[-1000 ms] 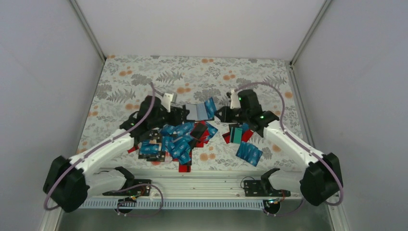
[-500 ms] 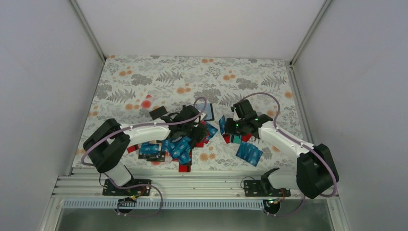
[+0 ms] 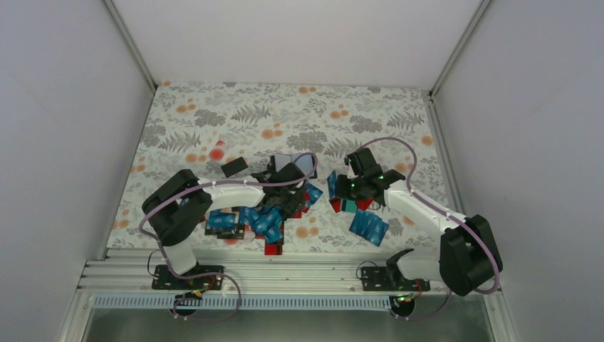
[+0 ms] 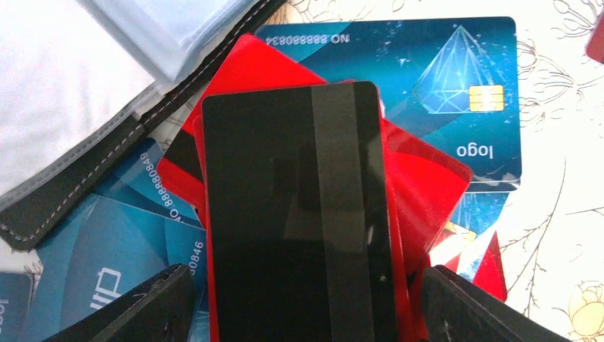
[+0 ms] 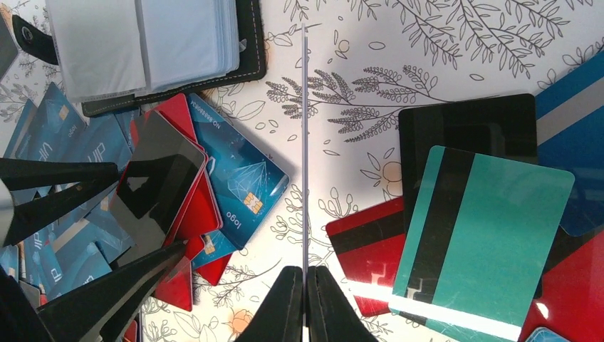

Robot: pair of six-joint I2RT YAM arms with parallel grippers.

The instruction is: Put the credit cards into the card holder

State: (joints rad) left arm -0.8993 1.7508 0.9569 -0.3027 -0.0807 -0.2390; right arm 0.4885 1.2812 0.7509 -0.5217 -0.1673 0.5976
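The left gripper (image 4: pixel 310 274) hangs low over the heap of credit cards (image 3: pixel 260 214) with its fingers (image 4: pixel 142 313) spread wide. They straddle a black card with a grey stripe (image 4: pixel 299 214) without closing on it. A second ago this gripper was narrower and sat up at the card holder. Since then the arm has folded back and swung across, and its elbow now stands high at the left of the overhead view.

Red cards (image 4: pixel 420 185) fan out from under the black card. Beyond them lies a blue chip card printed "logo" (image 4: pixel 441 85). The card holder (image 4: pixel 85 107) lies open just past the heap, with its clear sleeves up and its black stitched edge resting over some blue cards. It sits on the floral tablecloth (image 5: pixel 427 57) where it was a second ago.

The right gripper (image 5: pixel 306 274) is pinched tight on a blue credit card (image 3: pixel 331 184). Its own camera sees that card edge-on, as a thin upright line. A second ago this gripper was farther back, level with the holder. It has drawn nearer the arm bases, to the right of the heap, and has moved only slightly in the last half second.

Beside it lie a teal card with a black stripe (image 5: pixel 484 235), overlapping a plain black card (image 5: pixel 470 128), and a red striped card (image 5: pixel 363 249). A small stack of blue cards (image 3: pixel 368 226) lies nearer the arm bases, unmoved.
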